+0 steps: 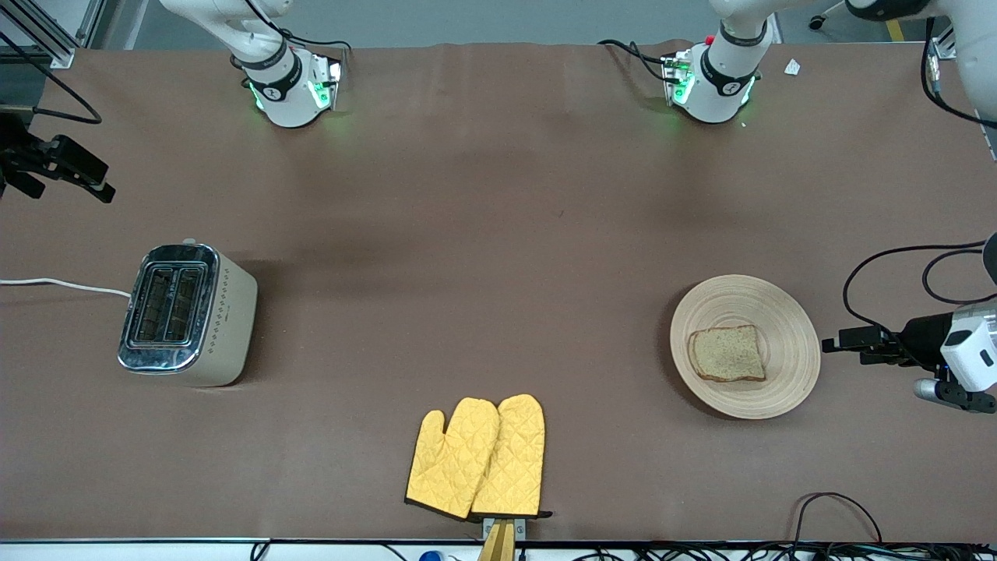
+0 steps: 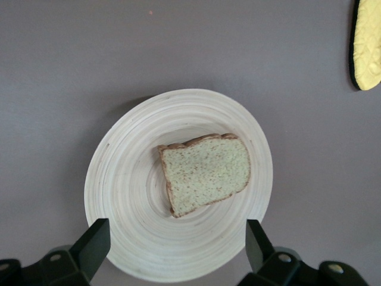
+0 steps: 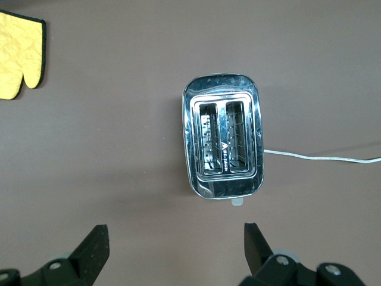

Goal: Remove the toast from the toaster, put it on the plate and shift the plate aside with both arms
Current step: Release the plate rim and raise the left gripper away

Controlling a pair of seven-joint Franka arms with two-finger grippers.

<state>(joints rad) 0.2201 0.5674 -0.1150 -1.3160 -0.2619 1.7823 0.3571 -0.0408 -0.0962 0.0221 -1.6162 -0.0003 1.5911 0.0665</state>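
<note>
The toast [image 1: 727,354] lies flat on the round pale wooden plate [image 1: 779,312] toward the left arm's end of the table. My left gripper [image 1: 850,343] is open and empty, in the air just off the plate's rim. In the left wrist view the toast [image 2: 205,173] lies near the middle of the plate [image 2: 131,196], and my left gripper [image 2: 177,244] has its jaws wide apart over the plate's edge. My right gripper [image 1: 74,171] is open and empty over the right arm's end of the table. It also shows open in the right wrist view [image 3: 175,247].
A silver and cream toaster [image 1: 187,315] with two empty slots stands toward the right arm's end, its white cord [image 1: 62,284] running off the table. It shows in the right wrist view [image 3: 225,143]. Two yellow quilted oven mitts [image 1: 479,458] lie at the table's front edge.
</note>
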